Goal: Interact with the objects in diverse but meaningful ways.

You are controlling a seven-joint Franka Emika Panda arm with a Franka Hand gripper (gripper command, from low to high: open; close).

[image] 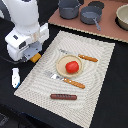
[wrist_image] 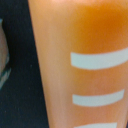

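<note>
So right now my gripper [image: 33, 56] is down at the placemat's [image: 100, 75] far corner on the exterior view's left, and it looks like the yellow-orange ridged bread block [image: 35, 58] is between my open fingers. Only a little orange corner pokes out from under my hand in the exterior view, but my wrist view is basically all orange with pale ridges [wrist_image: 97, 60], so it's right up against the camera. My jaws are wide open, not closed around the block.

Everything else looks untouched, as far as I can judge:
- red tomato [image: 72, 66] sitting on the round tan plate [image: 61, 62], mid-mat
- brown sausage [image: 63, 96] lying near the mat's near edge
- white-and-blue bottle [image: 16, 77] off the mat on the dark worktop [image: 112, 110], near the mat's left edge in the exterior view
- fork [image: 66, 80] and knife [image: 80, 55] flanking the plate
- grey pots [image: 82, 11] on the brown board at the back

So I'd call it early days. Nothing in hand yet, one object at my fingers, three more to play with. The open-ended task leaves plenty left.
</note>
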